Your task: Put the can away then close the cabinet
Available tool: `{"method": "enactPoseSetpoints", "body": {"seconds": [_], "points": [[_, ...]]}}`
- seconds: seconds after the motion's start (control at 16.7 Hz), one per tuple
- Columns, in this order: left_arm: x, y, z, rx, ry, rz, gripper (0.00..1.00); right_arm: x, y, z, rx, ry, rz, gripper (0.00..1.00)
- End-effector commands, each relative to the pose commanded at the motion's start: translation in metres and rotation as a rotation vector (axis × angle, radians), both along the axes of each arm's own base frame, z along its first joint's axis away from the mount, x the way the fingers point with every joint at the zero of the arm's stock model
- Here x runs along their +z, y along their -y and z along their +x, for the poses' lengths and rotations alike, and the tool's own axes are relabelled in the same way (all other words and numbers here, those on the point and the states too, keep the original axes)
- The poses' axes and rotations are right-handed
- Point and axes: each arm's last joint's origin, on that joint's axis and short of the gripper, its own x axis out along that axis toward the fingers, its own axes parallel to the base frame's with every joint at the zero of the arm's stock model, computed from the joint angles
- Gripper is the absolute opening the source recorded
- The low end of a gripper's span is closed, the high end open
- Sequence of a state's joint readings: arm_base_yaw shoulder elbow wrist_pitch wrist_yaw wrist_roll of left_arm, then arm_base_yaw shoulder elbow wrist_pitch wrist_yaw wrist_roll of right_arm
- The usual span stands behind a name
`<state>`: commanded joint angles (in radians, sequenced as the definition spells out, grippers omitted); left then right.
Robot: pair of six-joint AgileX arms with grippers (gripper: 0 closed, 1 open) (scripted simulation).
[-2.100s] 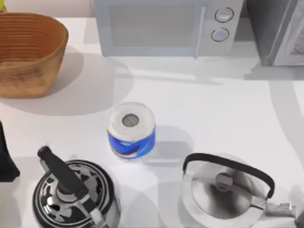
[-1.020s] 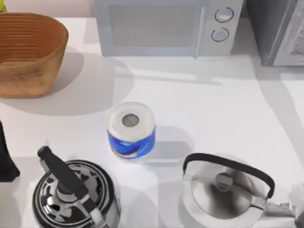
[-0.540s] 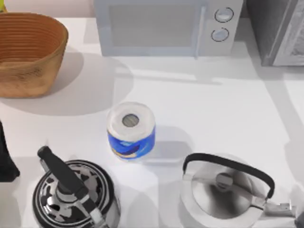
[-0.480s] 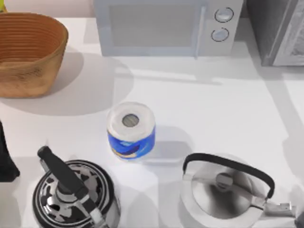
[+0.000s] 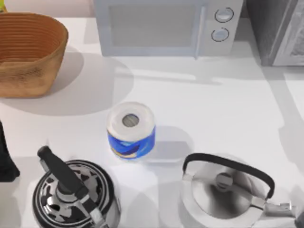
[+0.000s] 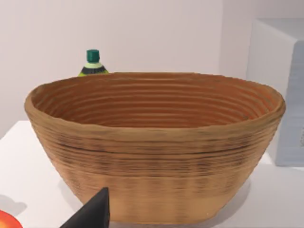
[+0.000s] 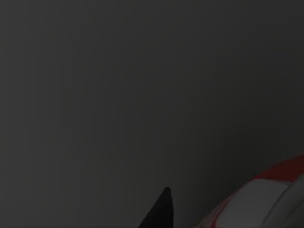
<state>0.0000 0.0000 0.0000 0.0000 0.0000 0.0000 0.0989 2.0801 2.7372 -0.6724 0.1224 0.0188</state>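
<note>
In the dark right wrist view, a curved red and white piece of the can shows close to the camera, beside one dark fingertip of my right gripper. I cannot tell whether the finger touches the can. The grey cabinet stands at the table's far right corner, with a lighter door panel at the edge of the top view. My left arm is parked at the table's left edge, and one of its fingertips points toward the wicker basket.
A wicker basket sits far left with a green-capped bottle behind it. A microwave stands at the back. A blue-wrapped paper roll is mid-table, a patterned kettle front left, a silver kettle front right.
The shadow on the table's right side has shifted toward the right edge. The roll, kettles, basket and left arm have not moved.
</note>
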Motion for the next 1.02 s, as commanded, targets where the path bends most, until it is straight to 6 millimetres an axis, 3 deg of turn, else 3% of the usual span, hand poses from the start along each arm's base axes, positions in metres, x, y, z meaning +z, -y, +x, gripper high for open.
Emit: {"method": "enactPoseSetpoints", "body": {"seconds": [0.06, 0.84, 1.02], "points": [[0.0000, 0.0000, 0.0000, 0.000, 0.000, 0.000, 1.00, 0.0000, 0.0000, 0.0000, 0.000, 0.000, 0.000, 0.00], [0.0000, 0.0000, 0.0000, 0.000, 0.000, 0.000, 1.00, 0.0000, 0.0000, 0.0000, 0.000, 0.000, 0.000, 0.98], [0.0000, 0.0000, 0.0000, 0.000, 0.000, 0.000, 1.00, 0.0000, 0.0000, 0.0000, 0.000, 0.000, 0.000, 1.00]]}}
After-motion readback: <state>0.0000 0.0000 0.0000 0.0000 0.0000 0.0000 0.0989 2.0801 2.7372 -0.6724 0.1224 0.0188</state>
